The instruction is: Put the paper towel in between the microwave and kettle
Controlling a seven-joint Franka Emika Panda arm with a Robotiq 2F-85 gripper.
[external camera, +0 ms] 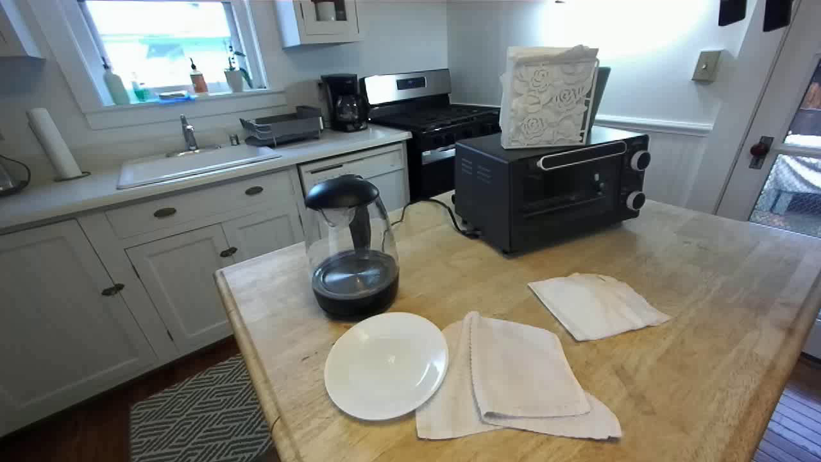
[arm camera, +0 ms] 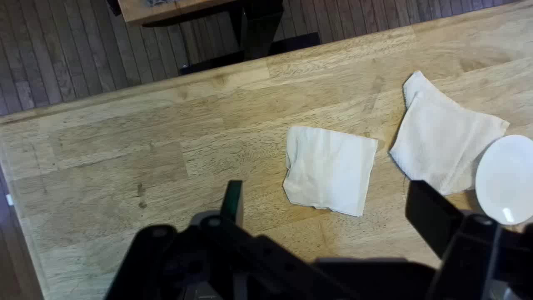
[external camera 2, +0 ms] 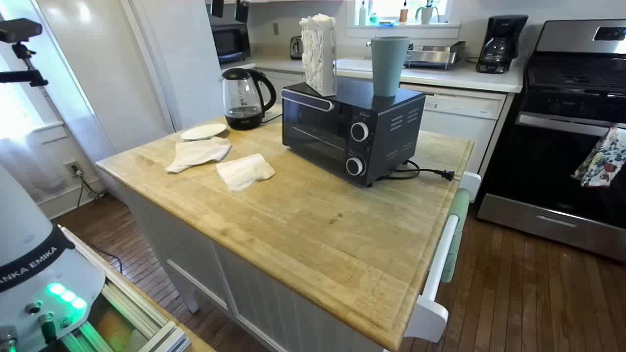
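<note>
The paper towel (external camera: 596, 307), a flat white square with slightly crumpled edges, lies on the wooden table in front of the microwave. It also shows in an exterior view (external camera 2: 244, 171) and in the wrist view (arm camera: 333, 171). The black microwave (external camera: 551, 192) (external camera 2: 352, 132) stands on the table. The glass kettle (external camera: 354, 256) (external camera 2: 244, 100) with black lid stands apart from it, with a gap of bare table between. My gripper (arm camera: 326, 189) is open and empty, high above the table; its fingertips show at the top of both exterior views (external camera: 754, 13) (external camera 2: 229, 10).
A cream folded cloth (external camera: 519, 378) (arm camera: 445, 137) and a white plate (external camera: 385, 366) (arm camera: 506, 179) lie beside the paper towel, near the kettle. A white napkin holder (external camera: 548, 96) and a green cup (external camera 2: 389, 66) stand on the microwave. A cord (external camera 2: 415, 171) lies behind it.
</note>
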